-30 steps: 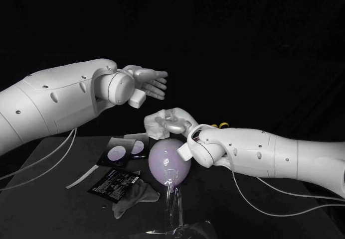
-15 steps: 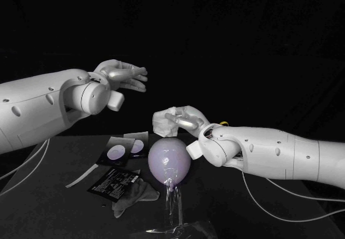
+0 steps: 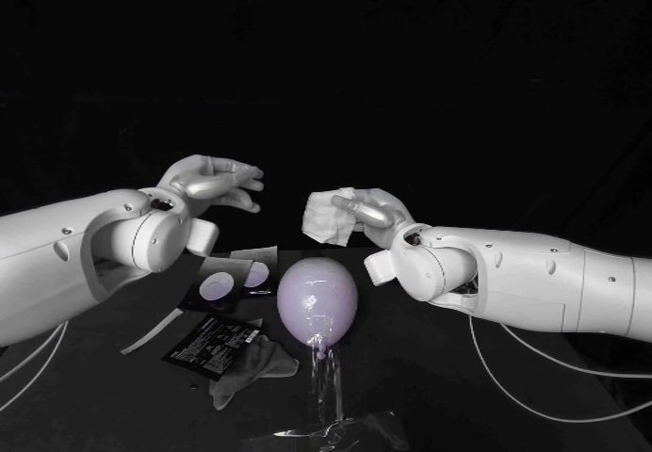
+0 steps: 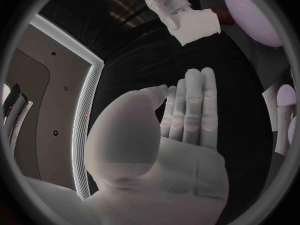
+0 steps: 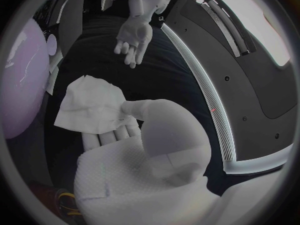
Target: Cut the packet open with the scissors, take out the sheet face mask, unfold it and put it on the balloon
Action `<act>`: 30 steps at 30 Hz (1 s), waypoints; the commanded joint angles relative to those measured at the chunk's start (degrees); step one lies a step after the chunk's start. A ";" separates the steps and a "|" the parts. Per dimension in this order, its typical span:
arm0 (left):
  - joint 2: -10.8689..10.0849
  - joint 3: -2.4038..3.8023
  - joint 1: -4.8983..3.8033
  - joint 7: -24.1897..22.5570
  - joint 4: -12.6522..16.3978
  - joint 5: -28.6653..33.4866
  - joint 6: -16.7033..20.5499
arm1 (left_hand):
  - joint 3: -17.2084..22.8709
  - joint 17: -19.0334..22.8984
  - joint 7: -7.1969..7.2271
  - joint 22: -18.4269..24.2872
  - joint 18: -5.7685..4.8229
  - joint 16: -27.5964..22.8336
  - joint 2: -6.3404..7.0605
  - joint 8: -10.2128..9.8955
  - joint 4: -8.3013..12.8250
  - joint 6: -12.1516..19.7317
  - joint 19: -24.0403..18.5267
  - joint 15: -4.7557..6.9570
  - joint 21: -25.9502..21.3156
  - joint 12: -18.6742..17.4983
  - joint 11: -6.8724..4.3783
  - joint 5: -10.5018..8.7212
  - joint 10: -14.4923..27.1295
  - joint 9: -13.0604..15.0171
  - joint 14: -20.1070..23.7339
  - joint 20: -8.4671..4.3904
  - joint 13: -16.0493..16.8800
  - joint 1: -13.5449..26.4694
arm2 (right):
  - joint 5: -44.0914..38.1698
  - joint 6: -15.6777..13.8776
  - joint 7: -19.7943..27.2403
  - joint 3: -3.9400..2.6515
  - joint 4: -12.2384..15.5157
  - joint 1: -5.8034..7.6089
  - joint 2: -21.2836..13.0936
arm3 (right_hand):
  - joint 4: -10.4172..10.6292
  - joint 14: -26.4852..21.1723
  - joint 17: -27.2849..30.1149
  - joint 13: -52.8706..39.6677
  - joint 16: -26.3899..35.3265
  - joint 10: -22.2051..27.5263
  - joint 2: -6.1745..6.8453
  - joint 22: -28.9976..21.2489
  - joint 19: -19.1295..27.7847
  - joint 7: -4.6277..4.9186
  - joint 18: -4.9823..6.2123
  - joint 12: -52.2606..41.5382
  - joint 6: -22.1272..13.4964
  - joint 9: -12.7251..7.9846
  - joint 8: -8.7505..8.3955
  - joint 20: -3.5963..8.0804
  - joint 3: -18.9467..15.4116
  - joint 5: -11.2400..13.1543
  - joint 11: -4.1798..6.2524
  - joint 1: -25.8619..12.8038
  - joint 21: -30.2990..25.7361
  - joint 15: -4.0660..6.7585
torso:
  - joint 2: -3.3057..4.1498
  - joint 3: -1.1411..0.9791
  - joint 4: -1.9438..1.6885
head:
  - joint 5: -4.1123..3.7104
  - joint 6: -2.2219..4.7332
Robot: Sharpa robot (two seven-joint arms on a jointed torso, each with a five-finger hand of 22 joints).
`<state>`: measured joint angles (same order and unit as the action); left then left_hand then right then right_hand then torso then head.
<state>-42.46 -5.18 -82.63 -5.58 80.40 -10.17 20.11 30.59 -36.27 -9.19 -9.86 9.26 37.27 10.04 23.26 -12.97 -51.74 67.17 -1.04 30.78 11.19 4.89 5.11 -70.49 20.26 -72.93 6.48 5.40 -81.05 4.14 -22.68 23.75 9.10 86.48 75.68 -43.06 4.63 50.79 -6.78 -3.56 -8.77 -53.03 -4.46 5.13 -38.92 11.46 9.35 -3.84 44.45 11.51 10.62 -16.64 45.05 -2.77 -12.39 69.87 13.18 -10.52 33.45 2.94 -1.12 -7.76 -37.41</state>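
Mask (image 3: 323,217) folded in right hand (image 3: 375,209), left hand (image 3: 212,184) empty

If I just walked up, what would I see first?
The pale purple balloon standing in the middle of the black table catches the eye first. Just above it, the right hand holds up a folded white sheet mask. The left hand hovers empty across from it.
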 commanded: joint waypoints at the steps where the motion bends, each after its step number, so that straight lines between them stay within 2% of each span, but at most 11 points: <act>1: -0.74 -0.05 1.13 -2.32 2.27 1.53 2.47 | -0.28 -3.19 0.60 -2.13 1.07 5.42 -0.41 0.17 -0.55 -0.85 0.91 0.56 3.41 1.27 -0.28 0.02 -0.63 -0.14 -0.46 -0.67 0.62 0.28 | 5.23 0.28 2.07 -0.12 0.86 0.24 -0.57 | -0.47 0.44 0.03 -0.02 -0.01 0.00 0.06 0.09 -1.40 3.34 0.92 0.31 -0.67 0.07 0.11 0.09 -0.06 0.01 0.18 -0.71 0.51 0.09 | 0.07 -0.04 0.02 | -0.46 0.01; 4: -1.25 -0.15 2.32 -2.20 4.05 2.10 2.79 | -0.59 -6.65 1.13 -4.54 1.04 11.42 -0.50 0.69 -1.55 -1.22 0.86 1.12 7.14 3.40 -1.02 0.06 -1.18 -0.01 -0.85 -1.21 1.89 0.86 | 6.22 0.27 2.35 -0.16 1.51 0.40 -1.10 | -0.77 0.55 0.10 -0.02 0.23 0.13 -0.11 0.14 -2.98 3.31 1.04 0.30 -0.93 0.11 0.08 0.20 -0.08 0.02 0.20 -0.95 1.05 0.17 | 0.04 -0.02 -0.02 | -0.66 0.07; 5: -1.30 -0.18 2.60 -2.14 4.47 2.22 2.84 | -0.88 -11.58 1.33 -5.69 1.09 17.08 -0.55 0.77 -2.14 -1.19 1.05 1.54 8.94 5.22 -1.31 0.06 -2.18 -0.01 -2.80 -1.52 2.96 1.30 | 6.41 0.28 2.43 -0.17 1.69 0.43 -1.24 | -0.84 0.57 0.12 -0.02 0.28 0.17 -0.16 0.15 -3.36 3.30 1.06 0.31 -1.05 0.10 0.06 0.22 -0.08 0.01 0.20 -0.99 1.18 0.19 | 0.02 -0.02 0.00 | -0.71 0.09; 7: -1.30 -0.22 3.07 -1.85 5.22 2.45 2.77 | -1.13 -14.71 1.43 -7.28 1.06 21.08 -0.43 0.82 -2.73 -1.07 0.34 1.67 11.21 7.57 -1.55 0.07 -2.15 -0.07 -3.17 -1.84 4.56 1.51 | 6.70 0.31 2.55 -0.18 2.02 0.49 -1.47 | -0.95 0.60 0.14 -0.02 0.38 0.24 -0.22 0.13 -3.84 3.29 1.07 0.31 -1.25 0.09 0.02 0.27 -0.09 0.01 0.21 -1.07 1.30 0.21 | -0.01 -0.02 0.01 | -0.71 0.10; 9: -1.27 -0.24 3.47 -1.42 6.00 2.71 2.73 | -1.59 -21.16 2.02 -9.79 0.96 27.46 -0.40 1.44 -2.98 -1.73 0.96 2.15 13.88 10.39 -2.23 0.05 -3.54 0.17 -6.01 -2.11 6.29 1.73 | 6.91 0.31 2.68 -0.19 2.29 0.55 -1.66 | -1.09 0.61 0.18 -0.02 0.49 0.32 -0.29 0.14 -4.45 3.26 1.11 0.32 -1.32 0.11 0.02 0.32 -0.08 0.02 0.22 -1.12 1.50 0.25 | -0.03 -0.01 0.02 | -0.72 -0.01; 10: -1.24 -0.25 3.61 -1.21 6.34 2.87 2.71 | -2.11 -24.57 2.39 -15.01 0.35 31.29 -0.24 1.97 -3.27 -1.74 1.79 2.57 18.48 13.76 -2.68 0.18 -3.09 0.36 -7.25 -2.43 8.72 2.30 | 6.98 0.29 2.73 -0.20 2.37 0.58 -1.71 | -1.13 0.62 0.18 -0.02 0.51 0.33 -0.30 0.14 -4.62 3.26 1.11 0.31 -1.30 0.13 0.03 0.33 -0.09 0.01 0.22 -1.14 1.56 0.26 | -0.01 -0.01 0.05 | -0.70 -0.10; 13: -1.13 -0.30 3.95 -0.30 7.42 3.47 2.56 | -2.62 -29.27 2.82 -22.90 -0.47 35.99 -0.62 2.78 -3.47 -1.85 3.08 2.91 24.85 19.48 -3.15 0.15 -3.07 0.62 -8.97 -2.86 12.75 3.69 | 7.12 0.15 2.90 -0.20 2.59 0.65 -1.85 | -1.16 0.64 0.19 -0.02 0.54 0.33 -0.32 0.13 -4.75 3.26 1.12 0.30 -1.31 0.14 0.03 0.35 -0.09 0.01 0.22 -1.16 1.59 0.26 | 0.01 -0.03 0.02 | -0.64 0.08; 14: -0.99 -0.37 4.10 0.31 7.98 3.74 2.49 | -2.74 -30.96 3.32 -26.86 -0.85 37.97 -0.85 3.98 -3.56 -2.14 3.03 3.35 28.37 24.15 -3.71 0.21 -1.52 1.16 -9.59 -3.21 16.31 4.58 | 7.15 0.09 2.96 -0.21 2.67 0.67 -1.88 | -1.22 0.68 0.19 -0.03 0.55 0.33 -0.33 0.12 -4.94 3.25 1.12 0.30 -1.25 0.17 0.06 0.37 -0.10 0.01 0.23 -1.18 1.64 0.28 | 0.02 -0.03 0.00 | -0.62 0.12; 15: -0.99 -0.37 4.10 0.31 7.98 3.74 2.49 | -2.74 -30.96 3.32 -26.86 -0.85 37.97 -0.85 3.98 -3.56 -2.14 3.03 3.35 28.37 24.15 -3.71 0.21 -1.52 1.16 -9.59 -3.21 16.31 4.58 | 7.16 0.06 2.98 -0.21 2.70 0.68 -1.89 | -1.22 0.68 0.19 -0.03 0.55 0.33 -0.33 0.12 -4.94 3.25 1.12 0.30 -1.25 0.17 0.06 0.37 -0.10 0.01 0.23 -1.18 1.64 0.28 | 0.00 -0.03 -0.03 | -0.63 0.12; 19: -0.14 -0.55 4.45 2.54 9.12 4.42 3.03 | -3.70 -33.69 3.76 -32.93 -1.47 40.69 -1.08 5.31 -3.73 -2.13 3.59 3.73 33.27 29.22 -3.97 0.11 -0.35 1.73 -10.98 -3.45 20.12 7.79 | 7.23 -0.18 3.21 -0.21 3.09 0.72 -1.85 | -1.22 0.68 0.19 -0.03 0.55 0.33 -0.33 0.12 -4.94 3.25 1.12 0.30 -1.25 0.17 0.06 0.37 -0.10 0.01 0.23 -1.18 1.64 0.28 | -0.02 0.01 -0.06 | -0.51 0.24; 30: 2.76 -0.68 4.88 4.29 9.83 5.84 5.52 | -4.98 -35.25 4.28 -36.55 -1.85 42.08 -0.71 5.71 -3.82 -3.19 4.46 4.16 35.96 30.78 -4.48 -0.46 -0.98 1.69 -11.97 -3.84 21.26 9.68 | 6.99 -0.69 3.41 -0.20 3.58 0.75 -1.08 | -1.31 0.70 0.20 -0.03 0.58 0.33 -0.32 0.11 -5.10 3.24 1.12 0.29 -1.24 0.19 0.08 0.39 -0.10 0.01 0.24 -1.18 1.68 0.29 | -0.07 -0.03 -0.03 | -0.26 0.62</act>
<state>-39.97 -5.93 -77.73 -2.31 90.05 -5.67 24.07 25.84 -71.56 -4.90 -46.30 8.35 79.14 9.40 28.65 -16.76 -54.74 71.27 2.95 66.53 41.74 0.78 4.80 -71.27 21.99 -83.87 2.68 26.62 -71.66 11.17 -23.48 25.95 8.95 90.00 76.38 -44.27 3.78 51.19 -6.65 -3.55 -8.43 -53.03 -4.75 5.23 -43.49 11.35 10.11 -3.84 43.69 11.63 10.62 -16.20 44.98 -2.77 -12.39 69.13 14.53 -10.12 33.41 2.94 -1.16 -8.07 -36.89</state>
